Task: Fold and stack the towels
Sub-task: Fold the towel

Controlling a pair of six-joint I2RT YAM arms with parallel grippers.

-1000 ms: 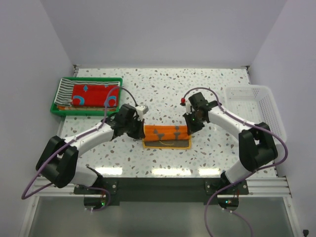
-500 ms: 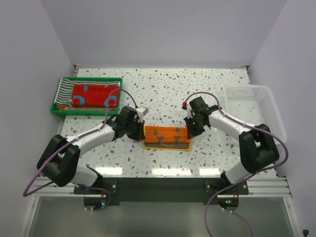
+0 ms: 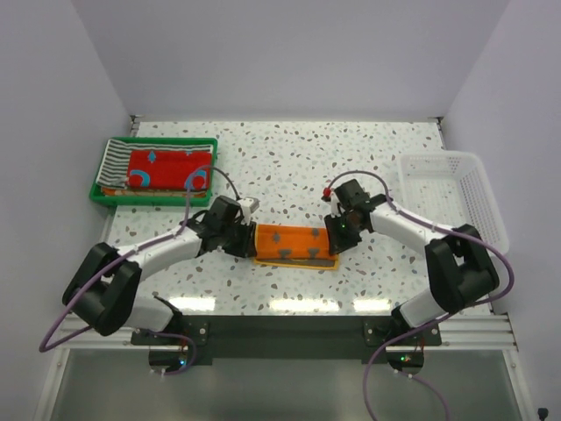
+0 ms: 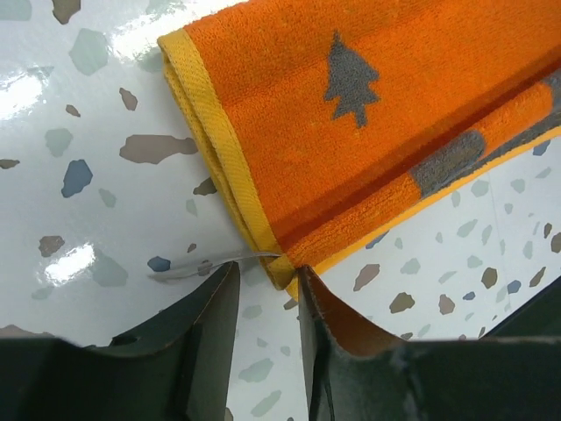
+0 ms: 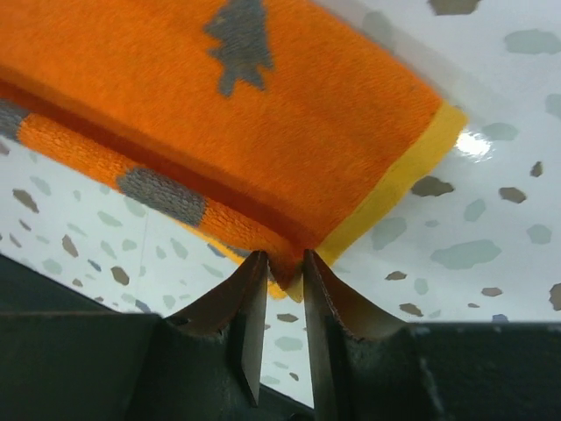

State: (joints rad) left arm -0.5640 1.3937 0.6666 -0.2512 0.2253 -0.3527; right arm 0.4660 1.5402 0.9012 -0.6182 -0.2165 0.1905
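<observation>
Orange towel (image 3: 294, 243) with grey tree drawings lies folded into a narrow strip on the table (image 3: 289, 158), mid-front, between the two grippers. Left gripper (image 4: 267, 274) is at its left end, fingers parted a little, table showing in the gap and the yellow-hemmed corner just at the tips. Right gripper (image 5: 285, 263) is at the right end, open only a slit, with the folded corner poking between the tips; can't tell if the pads press it. Red towel (image 3: 166, 167) sits on a striped towel (image 3: 114, 153) in the tray (image 3: 101, 195), far left. Compared with a second ago, both grippers are lower and nearer the front edge, and the fold covers more of the bottom layer.
</observation>
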